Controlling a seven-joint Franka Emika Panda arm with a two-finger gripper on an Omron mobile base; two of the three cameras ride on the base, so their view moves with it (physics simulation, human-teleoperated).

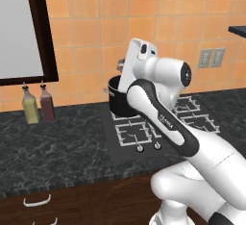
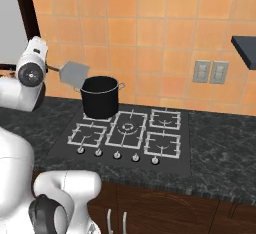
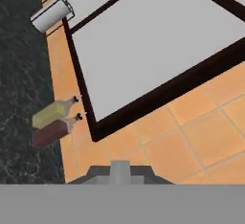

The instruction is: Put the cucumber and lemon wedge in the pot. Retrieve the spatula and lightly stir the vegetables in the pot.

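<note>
Both jaws grip the spatula (image 2: 74, 73), its blade beside the pot (image 2: 100, 97).

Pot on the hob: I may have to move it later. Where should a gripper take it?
Probably the small side handle on the right of the pot, approached from the right: it juts from the rim, and the spatula blade is at its left.

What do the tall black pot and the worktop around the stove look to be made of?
The pot looks like dark enamelled or coated metal: matte black walls under a thin grey rim. The counter looks like polished dark stone, perhaps granite or marble: black with pale veins. Both are rendered, so this is only their look.
</note>
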